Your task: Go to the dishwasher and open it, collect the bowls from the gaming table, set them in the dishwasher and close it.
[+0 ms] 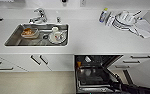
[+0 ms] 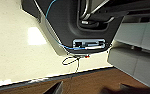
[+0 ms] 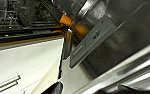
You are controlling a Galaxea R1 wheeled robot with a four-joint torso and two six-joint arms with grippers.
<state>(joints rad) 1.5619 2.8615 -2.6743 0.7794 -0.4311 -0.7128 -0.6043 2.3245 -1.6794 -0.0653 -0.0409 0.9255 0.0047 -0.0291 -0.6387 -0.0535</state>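
With the dishwasher (image 1: 96, 72) standing open just ahead of your right tool (image 3: 88, 91), whose spread you cannot tell, you are risking its arm catching the lowered door (image 3: 121, 37) or rack (image 1: 91, 75) if it is swinging closer.

The open stainless-steel dishwasher (image 1: 96, 72) is cut off by the head view's lower edge, and its dark rack contents are too blurred to identify. The stacked white dishes (image 1: 123, 18) on the white counter (image 1: 91, 37) blur together, uncountable.
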